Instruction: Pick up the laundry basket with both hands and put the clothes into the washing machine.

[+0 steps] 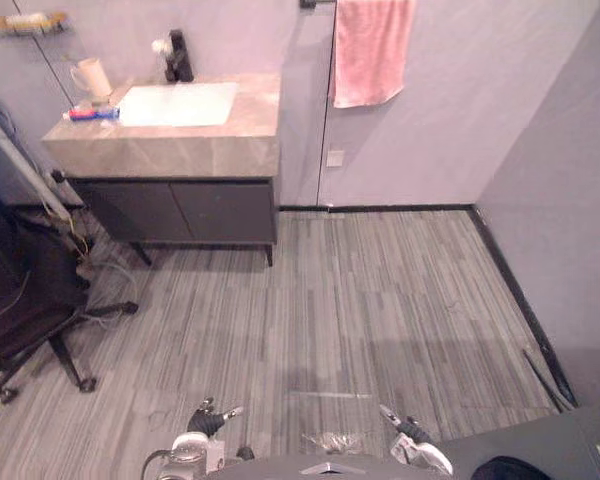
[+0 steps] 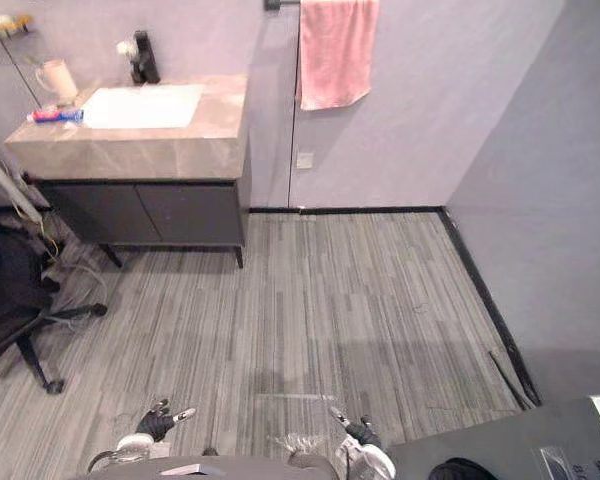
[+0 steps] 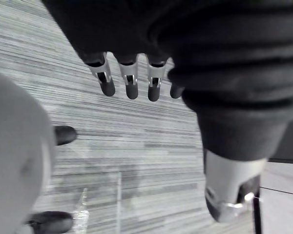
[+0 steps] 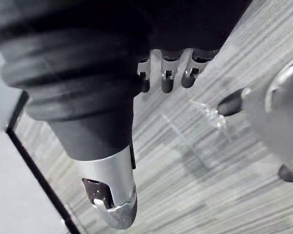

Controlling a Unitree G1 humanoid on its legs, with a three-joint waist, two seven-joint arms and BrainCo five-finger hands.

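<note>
Right now you have both hands low over the floor (image 1: 380,300), and neither holds anything: the left hand (image 3: 132,80) hangs with its fingers straight and relaxed above bare planks, and the right hand (image 4: 166,78) is the same, fingers loose and apart from the thumb. You cannot place the laundry basket or the clothes from these pictures, so how far the job stands is not something they settle; empty hands fit a moment ahead of the pickup as well as one after the load has gone in. A grey appliance top (image 2: 500,450) sits at the lower right corner, possibly the washing machine, though its door is hidden. For room, the floor ahead is wide and bare up to the black skirting. Mind the vanity desk (image 1: 180,150) at far left, the office chair (image 1: 20,300) at the left edge, and the wall angling in on the right.
</note>
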